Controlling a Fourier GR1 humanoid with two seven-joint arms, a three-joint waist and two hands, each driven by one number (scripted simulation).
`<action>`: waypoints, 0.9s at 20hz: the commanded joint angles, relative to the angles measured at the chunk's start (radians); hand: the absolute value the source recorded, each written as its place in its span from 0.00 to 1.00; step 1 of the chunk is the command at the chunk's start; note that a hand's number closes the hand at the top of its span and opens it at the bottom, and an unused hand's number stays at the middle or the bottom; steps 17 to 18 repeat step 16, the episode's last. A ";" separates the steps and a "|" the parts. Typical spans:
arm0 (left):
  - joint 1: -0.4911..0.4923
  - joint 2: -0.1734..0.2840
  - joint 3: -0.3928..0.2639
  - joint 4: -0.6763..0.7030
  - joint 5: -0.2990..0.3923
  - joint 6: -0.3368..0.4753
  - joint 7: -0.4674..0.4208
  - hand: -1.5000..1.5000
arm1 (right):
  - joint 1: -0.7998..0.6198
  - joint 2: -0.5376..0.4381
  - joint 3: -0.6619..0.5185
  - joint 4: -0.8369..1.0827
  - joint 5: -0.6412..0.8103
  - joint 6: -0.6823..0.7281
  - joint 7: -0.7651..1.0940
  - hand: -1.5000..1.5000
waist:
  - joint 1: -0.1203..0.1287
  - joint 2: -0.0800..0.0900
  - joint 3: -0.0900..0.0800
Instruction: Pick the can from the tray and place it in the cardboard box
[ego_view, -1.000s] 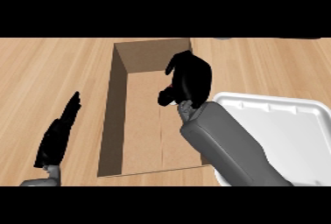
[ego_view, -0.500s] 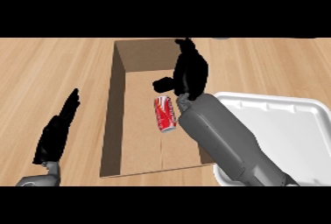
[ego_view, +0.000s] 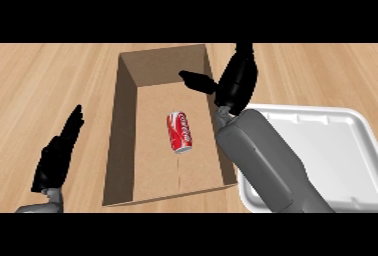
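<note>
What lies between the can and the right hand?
Only bare box floor, in the head view: the can lies on its side, the open right hand above the box.

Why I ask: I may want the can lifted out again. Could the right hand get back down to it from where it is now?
Probably yes. The right hand is open above the cardboard box, whose top is open, and the can lies on its side on the box floor with nothing over it.

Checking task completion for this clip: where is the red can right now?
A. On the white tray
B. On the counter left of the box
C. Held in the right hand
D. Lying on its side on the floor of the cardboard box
D: the can lies on its side inside the cardboard box, clear of the open right hand above the box's right wall.
</note>
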 joint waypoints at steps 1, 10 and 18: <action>-0.003 0.011 0.019 -0.007 0.012 -0.007 0.030 0.50 | 0.115 -0.024 -0.059 -0.128 0.031 -0.142 0.007 0.00 | -0.026 -0.006 0.000; 0.072 0.005 0.021 -0.033 -0.007 0.015 -0.005 0.50 | 0.548 -0.179 -0.107 -0.708 0.026 -0.020 0.029 0.00 | -0.051 -0.013 0.000; 0.061 0.012 0.015 -0.057 0.008 -0.017 0.005 0.50 | 0.876 -0.390 -0.132 -1.014 -0.191 0.017 -0.084 0.00 | -0.027 -0.004 0.001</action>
